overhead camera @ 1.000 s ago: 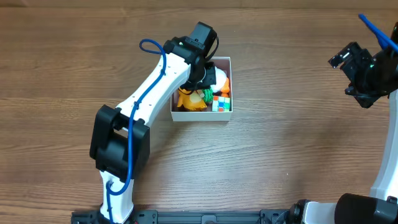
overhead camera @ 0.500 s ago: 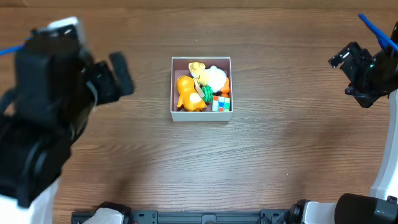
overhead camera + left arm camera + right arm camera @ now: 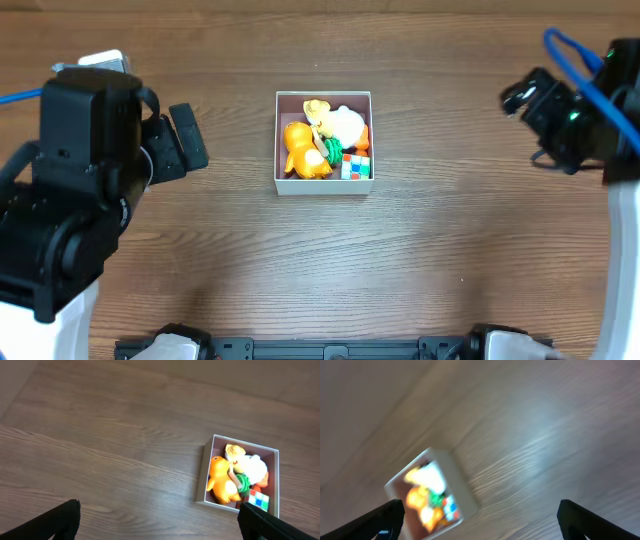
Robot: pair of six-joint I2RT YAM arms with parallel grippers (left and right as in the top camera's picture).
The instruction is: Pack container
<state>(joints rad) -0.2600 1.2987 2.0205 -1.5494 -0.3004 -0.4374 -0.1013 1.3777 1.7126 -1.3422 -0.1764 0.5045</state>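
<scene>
Presently, the items in view, in order:

Container (image 3: 323,186): shallow square box with white outer walls and a pinkish-brown inside. It stands flat on the table (image 3: 440,250), a little above the centre of the overhead frame. In the left wrist view it sits at the right of the frame. In the right wrist view it appears blurred at the lower left. Neither arm touches it; both are well apart from it.

Contents, crowded together and filling most of the box:
- orange figure (image 3: 298,150), against the left wall, lower half
- yellow toy (image 3: 317,108), near the top wall, just above the orange figure
- white rounded toy (image 3: 348,122), upper right, touching the yellow toy
- green piece (image 3: 332,152), between the orange figure and the white toy
- small multicoloured cube (image 3: 355,167), lower right corner

Left claw (image 3: 160,522): spread wide, nothing between its fingers. The two dark fingertips (image 3: 60,520) sit at the lower left and lower right corners of the left wrist view, with bare table between them. In the overhead view this arm fills the left edge of the frame, with a thin blue cable (image 3: 20,97) at its upper left.

Right claw (image 3: 480,522): also spread wide and carrying nothing. Its fingertips sit at the two lower corners of the right wrist view. That view is motion-blurred, so fine detail cannot be told. In the overhead view the arm is at the upper right of the frame, with a looped blue cable (image 3: 575,60) over it.

Table: brown wood grain across all three views.
</scene>
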